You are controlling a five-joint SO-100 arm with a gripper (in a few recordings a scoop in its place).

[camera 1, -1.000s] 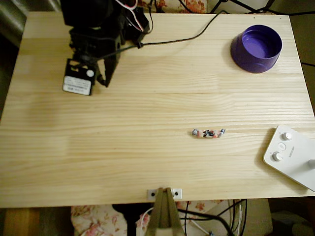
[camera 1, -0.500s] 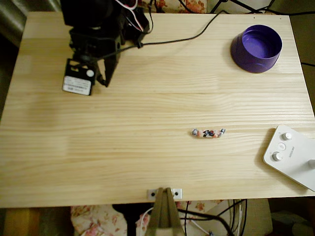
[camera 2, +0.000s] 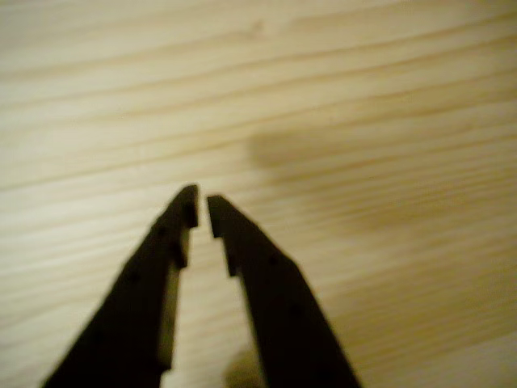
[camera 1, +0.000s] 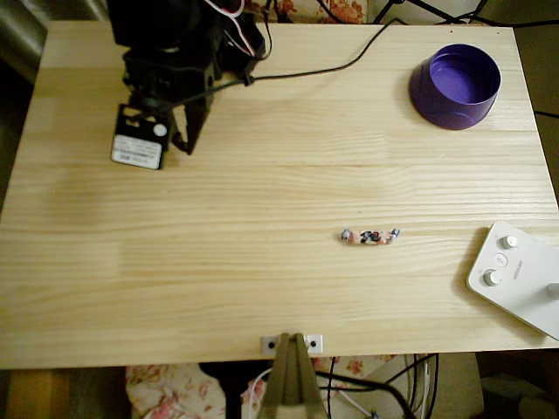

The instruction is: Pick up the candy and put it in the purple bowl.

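While candy (camera 1: 370, 236) lies untouched, tool (camera 2: 202, 208) seems nearly closed.

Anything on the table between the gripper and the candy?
No. In the overhead view, just bare wood between the gripper and the candy; bowl sits well off that line.

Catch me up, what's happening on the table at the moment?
Nothing is picked up yet. The end effector holds nothing, tips nearly together over bare wood, with the arm near the table's upper left in the overhead view. The candy lies alone on the table, right of centre, apart from the arm. The purple bowl sits upright at the upper right, nothing visible inside it. A white device with knobs sits at lower right.
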